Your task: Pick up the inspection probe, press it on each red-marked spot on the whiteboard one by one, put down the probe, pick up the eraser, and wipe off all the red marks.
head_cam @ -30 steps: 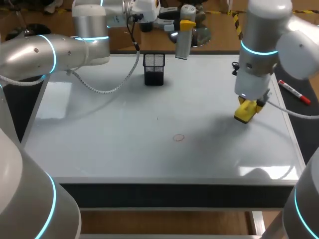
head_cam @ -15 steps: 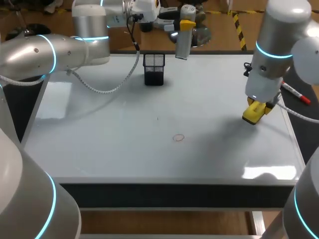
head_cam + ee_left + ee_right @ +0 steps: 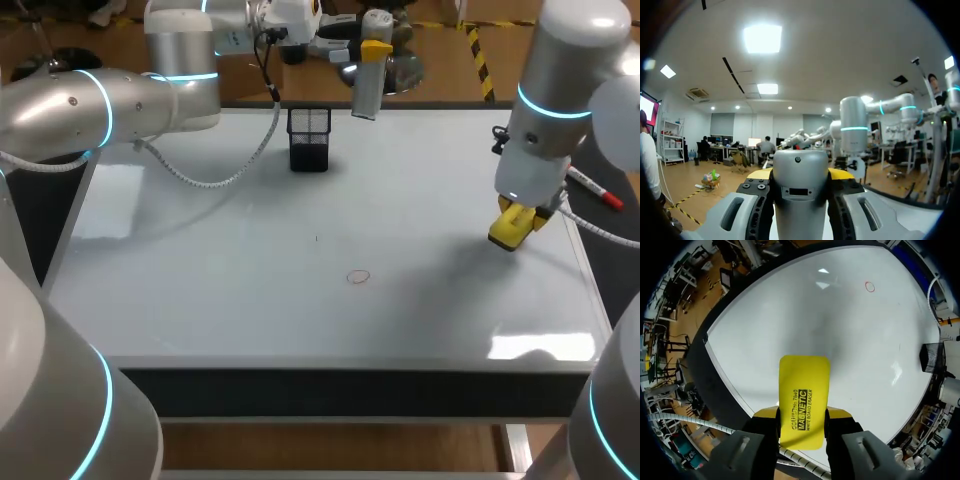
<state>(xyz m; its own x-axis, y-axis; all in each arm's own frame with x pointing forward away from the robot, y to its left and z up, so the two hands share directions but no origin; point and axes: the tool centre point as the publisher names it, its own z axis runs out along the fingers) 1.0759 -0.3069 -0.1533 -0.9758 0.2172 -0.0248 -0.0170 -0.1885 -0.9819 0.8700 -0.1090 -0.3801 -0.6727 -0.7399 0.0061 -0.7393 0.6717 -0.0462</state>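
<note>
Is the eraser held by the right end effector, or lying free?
Held: the right end effector clamps the eraser from both sides.

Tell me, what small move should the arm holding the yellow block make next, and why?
Probably hold the eraser still, away from the red circle, while the left arm moves the probe. The right fingers clamp the eraser near the right edge of the whiteboard, while that one circle sits unwiped nearer the middle. The left fingers hold the probe up at the back.
</note>
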